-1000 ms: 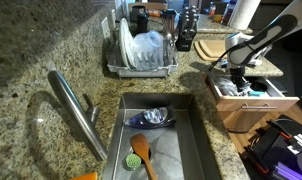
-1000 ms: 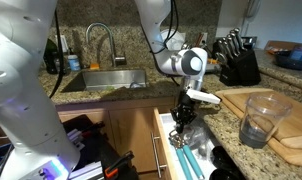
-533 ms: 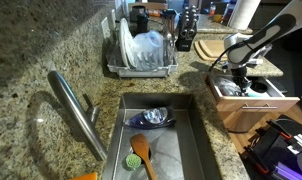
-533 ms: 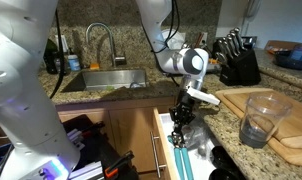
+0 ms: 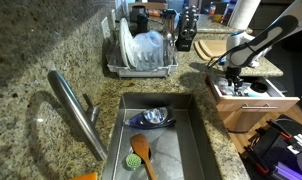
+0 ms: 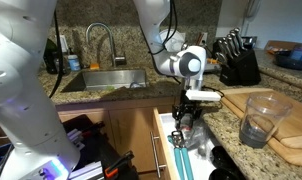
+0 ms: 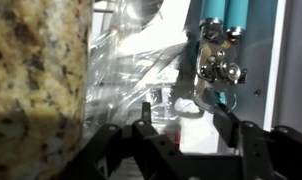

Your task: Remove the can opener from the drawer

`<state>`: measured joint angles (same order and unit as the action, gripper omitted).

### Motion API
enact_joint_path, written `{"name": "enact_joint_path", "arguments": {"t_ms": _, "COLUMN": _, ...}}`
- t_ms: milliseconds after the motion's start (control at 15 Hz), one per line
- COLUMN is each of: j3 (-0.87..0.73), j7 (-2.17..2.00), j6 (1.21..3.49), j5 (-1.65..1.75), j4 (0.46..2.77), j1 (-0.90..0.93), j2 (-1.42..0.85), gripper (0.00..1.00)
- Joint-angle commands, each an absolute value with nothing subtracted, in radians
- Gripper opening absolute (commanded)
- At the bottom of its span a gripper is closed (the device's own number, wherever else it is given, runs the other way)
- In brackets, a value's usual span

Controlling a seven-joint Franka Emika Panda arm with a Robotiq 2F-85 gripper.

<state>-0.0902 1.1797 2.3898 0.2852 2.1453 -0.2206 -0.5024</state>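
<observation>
The drawer [image 5: 253, 100] [image 6: 167, 142] is pulled open below the granite counter, its white inside showing in the wrist view [image 7: 276, 60]. Inside lies the can opener [image 7: 217, 62], with metal gears and teal handles [image 6: 186, 160]. My gripper [image 7: 183, 112] [image 5: 234, 78] [image 6: 182, 126] hangs just over the drawer and points down into it. Its jaws stand apart, with white drawer floor and clear plastic between them. The right finger [image 7: 227, 122] sits just below the can opener's metal head; whether they touch I cannot tell.
Crumpled clear plastic [image 7: 131, 70] fills the drawer's left side beside the counter edge [image 7: 36, 80]. A sink [image 5: 156, 135] holds a green scrubber and spatula. A dish rack [image 5: 141, 52], a knife block [image 6: 236, 62], and a cutting board with a glass [image 6: 259, 120] stand nearby.
The jaws have come apart since the earlier frames. The arm has stayed over the drawer, with the wrist barely shifted.
</observation>
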Motion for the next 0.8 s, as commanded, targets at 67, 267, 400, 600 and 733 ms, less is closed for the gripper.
{"name": "enact_joint_path", "arguments": {"t_ms": 67, "j3": -0.086, "j7": 1.166, "j6": 2.410, "j5": 0.287, "j4": 2.157, "j1": -0.224, "j2": -0.502, "gripper": 0.76}}
{"name": "enact_joint_path", "arguments": {"t_ms": 267, "j3": -0.095, "j7": 1.152, "j6": 2.300, "j5": 0.289, "j4": 2.106, "j1": -0.212, "j2": -0.535, "gripper": 1.00}}
{"name": "enact_joint_path", "arguments": {"t_ms": 400, "j3": -0.106, "j7": 1.120, "j6": 2.188, "j5": 0.294, "j4": 2.056, "j1": -0.202, "j2": -0.556, "gripper": 1.00}}
{"name": "enact_joint_path", "arguments": {"t_ms": 600, "j3": -0.088, "j7": 1.141, "j6": 2.253, "j5": 0.290, "j4": 2.104, "j1": -0.219, "j2": -0.526, "gripper": 1.00}}
{"name": "enact_joint_path", "arguments": {"t_ms": 733, "j3": -0.087, "j7": 1.141, "j6": 2.253, "j5": 0.290, "j4": 2.105, "j1": -0.219, "j2": -0.527, "gripper": 1.00}}
